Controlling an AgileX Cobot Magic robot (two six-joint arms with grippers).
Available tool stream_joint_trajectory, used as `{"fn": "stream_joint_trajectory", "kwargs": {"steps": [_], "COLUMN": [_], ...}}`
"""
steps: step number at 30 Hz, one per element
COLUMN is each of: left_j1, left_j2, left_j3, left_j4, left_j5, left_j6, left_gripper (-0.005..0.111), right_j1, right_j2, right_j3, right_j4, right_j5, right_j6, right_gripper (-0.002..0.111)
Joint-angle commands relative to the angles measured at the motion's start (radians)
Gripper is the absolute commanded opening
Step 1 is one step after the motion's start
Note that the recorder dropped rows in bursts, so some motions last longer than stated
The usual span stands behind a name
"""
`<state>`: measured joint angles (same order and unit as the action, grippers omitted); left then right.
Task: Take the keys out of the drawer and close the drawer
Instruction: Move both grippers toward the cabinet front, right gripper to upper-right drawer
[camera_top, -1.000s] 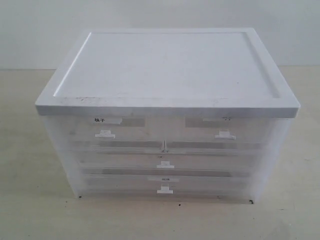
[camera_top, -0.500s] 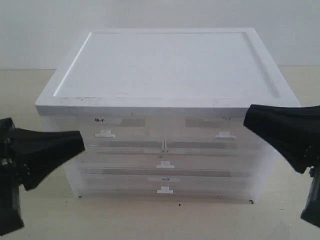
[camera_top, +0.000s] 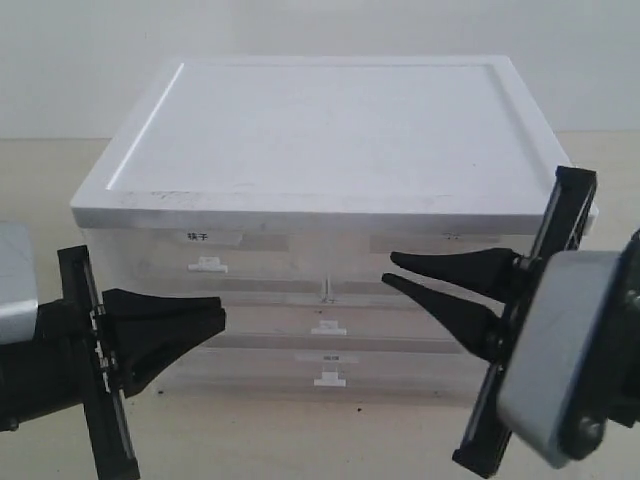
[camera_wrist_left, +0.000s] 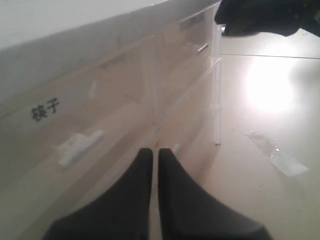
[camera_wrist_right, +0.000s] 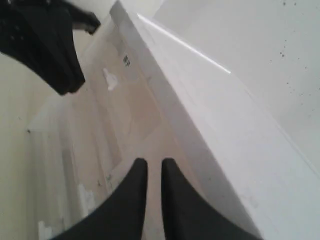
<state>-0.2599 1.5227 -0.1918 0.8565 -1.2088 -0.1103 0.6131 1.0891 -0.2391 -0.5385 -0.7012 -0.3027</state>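
Note:
The drawer (camera_top: 425, 243) is the top right half-width one of the translucent cabinet, with a faint pale label, and it is closed. The keys are hidden. My right gripper (camera_top: 388, 269) (camera_wrist_right: 154, 161) hovers in front of that drawer's face. It covers the tab handle, and its black fingers stand a small gap apart with nothing between them. My left gripper (camera_top: 222, 315) (camera_wrist_left: 151, 150) is shut and empty, low at the cabinet's front left, below the black-lettered drawer (camera_wrist_left: 45, 111).
The cabinet has a white lid (camera_top: 340, 130) with a raised rim. Two full-width drawers (camera_top: 330, 328) with tab handles lie under the top pair. The cabinet stands on a beige tabletop (camera_wrist_left: 270, 125) that carries a strip of clear tape (camera_wrist_left: 277, 152).
Both arms have come into view from the sides and swung inward. The right gripper's fingers now cover the top right drawer's handle and have parted slightly.

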Motion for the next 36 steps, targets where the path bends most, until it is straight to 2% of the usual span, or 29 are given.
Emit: {"fn": "stream_joint_trajectory", "kwargs": {"steps": [1, 5, 7, 8, 10, 12, 14, 18, 25, 27, 28, 29, 36], "left_j1": [-0.005, -0.005, -0.005, -0.005, -0.005, -0.005, -0.005, -0.005, -0.005, -0.005, -0.005, -0.005, -0.005], "left_j2": [0.001, 0.001, 0.001, 0.001, 0.001, 0.001, 0.001, 0.001, 0.001, 0.001, 0.001, 0.001, 0.001], "left_j3": [0.002, 0.002, 0.002, 0.002, 0.002, 0.002, 0.002, 0.002, 0.002, 0.002, 0.002, 0.0, 0.0], "left_j4": [-0.048, -0.053, -0.048, -0.044, -0.044, -0.044, -0.044, -0.026, -0.029, -0.031, -0.037, -0.039, -0.108], "left_j5": [-0.012, -0.012, -0.012, -0.012, -0.012, -0.012, -0.012, -0.012, -0.012, -0.012, -0.012, -0.012, -0.012], "left_j6": [0.03, 0.03, 0.03, 0.03, 0.03, 0.03, 0.03, 0.028, 0.026, 0.026, 0.026, 0.024, -0.002], "left_gripper": [0.004, 0.004, 0.004, 0.004, 0.004, 0.004, 0.004, 0.004, 0.004, 0.004, 0.004, 0.004, 0.004], "right_j1": [0.213, 0.376, 0.502, 0.57, 0.653, 0.76, 0.796, 0.812, 0.812, 0.812, 0.812, 0.812, 0.812], "right_j2": [0.001, 0.001, 0.001, 0.001, 0.001, 0.001, 0.001, 0.004, 0.004, 0.004, 0.004, 0.004, 0.004], "right_j3": [-0.039, -0.055, -0.055, -0.055, -0.055, -0.055, -0.055, -0.053, -0.053, -0.053, -0.053, -0.053, -0.053], "right_j4": [0.496, 0.841, 1.082, 1.222, 1.397, 1.637, 1.749, 1.864, 1.873, 1.859, 1.837, 1.833, 1.847], "right_j5": [0.183, 0.234, 0.222, 0.179, 0.067, -0.178, -0.272, -0.252, -0.198, -0.158, -0.12, -0.122, -0.281], "right_j6": [-0.529, -0.942, -1.228, -1.389, -1.588, -1.791, -1.825, -1.825, -1.825, -1.825, -1.825, -1.825, -1.825], "right_gripper": [0.018, 0.019, 0.019, 0.019, 0.019, 0.019, 0.019, 0.019, 0.019, 0.024, 0.037, 0.045, 0.046]}}
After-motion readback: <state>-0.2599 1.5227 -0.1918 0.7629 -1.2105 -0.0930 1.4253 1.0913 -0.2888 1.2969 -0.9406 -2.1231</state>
